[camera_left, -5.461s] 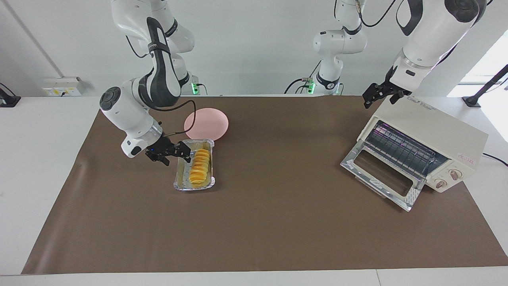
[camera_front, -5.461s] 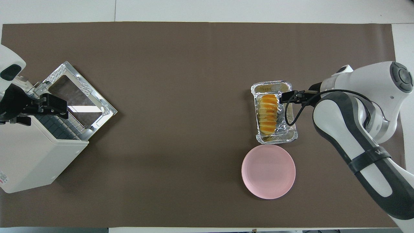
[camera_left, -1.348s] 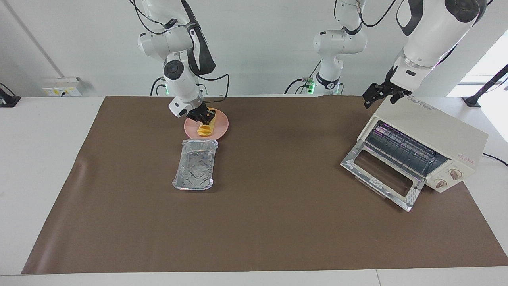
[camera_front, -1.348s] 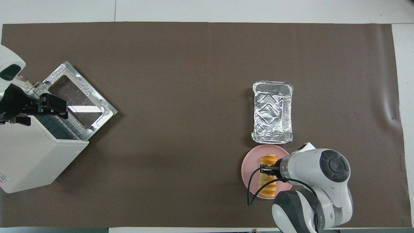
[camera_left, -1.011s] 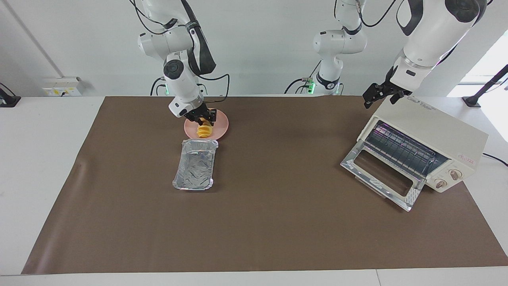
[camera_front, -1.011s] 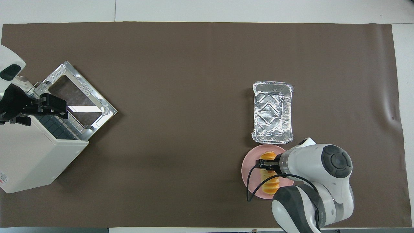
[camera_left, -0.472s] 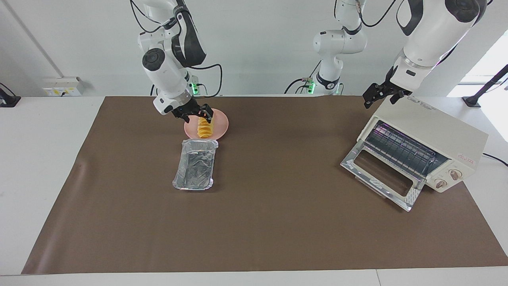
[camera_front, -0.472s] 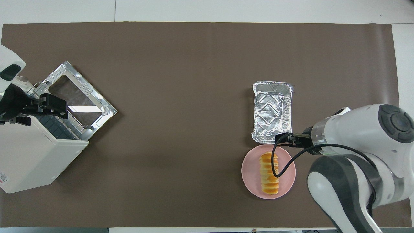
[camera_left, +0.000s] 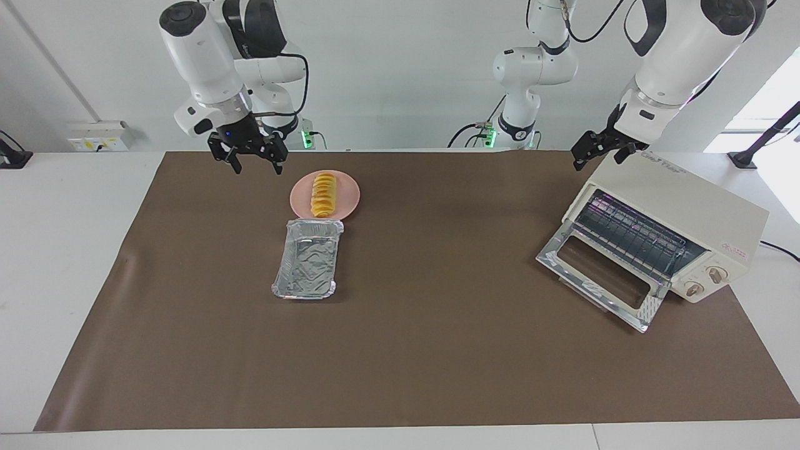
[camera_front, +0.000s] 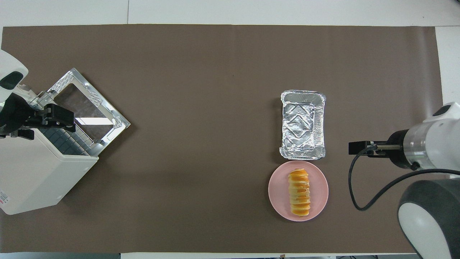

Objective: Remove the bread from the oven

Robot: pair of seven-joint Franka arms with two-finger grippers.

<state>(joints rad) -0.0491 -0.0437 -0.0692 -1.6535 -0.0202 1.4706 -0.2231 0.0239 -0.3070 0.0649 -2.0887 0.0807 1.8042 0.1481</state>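
Overhead view: bread [camera_front: 299,192] on pink plate [camera_front: 278,196], foil tray [camera_front: 302,124] bare, right gripper [camera_left: 255,164] wide, empty

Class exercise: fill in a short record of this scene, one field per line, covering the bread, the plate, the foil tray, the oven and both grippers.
bread: lying on the pink plate
foil tray: empty, beside the plate, farther from the robots
oven: door dropped open, rack bare, at the left arm's end
right gripper: open, raised, holding nothing
left gripper: waits by the oven's top
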